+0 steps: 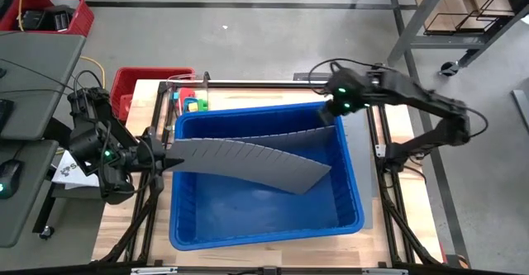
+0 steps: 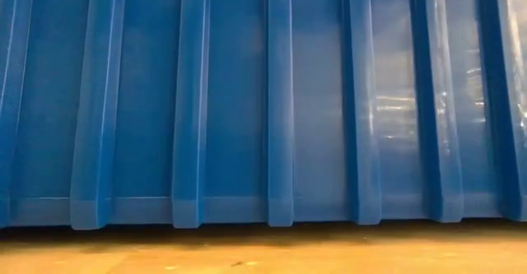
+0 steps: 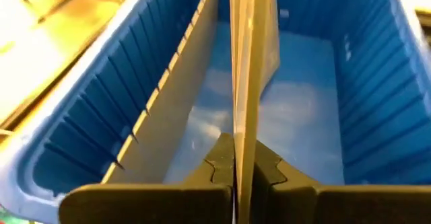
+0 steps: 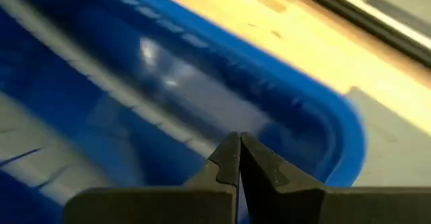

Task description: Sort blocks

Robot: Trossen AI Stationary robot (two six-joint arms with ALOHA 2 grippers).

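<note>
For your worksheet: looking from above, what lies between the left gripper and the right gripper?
In the high view, the grey divider panels span the blue bin between them: the left gripper clamps one panel's end, and the right gripper sits at the bin's far rim.

No text, label, brand, number or sign can be read anywhere.

A large blue bin (image 1: 263, 217) sits in the middle of the wooden table (image 1: 397, 234). A long grey slotted panel (image 1: 248, 159) lies slanted across it from left to right, with a second grey panel (image 1: 326, 118) near the far right corner. A red basket (image 1: 140, 83) stands at the table's far left.
</note>
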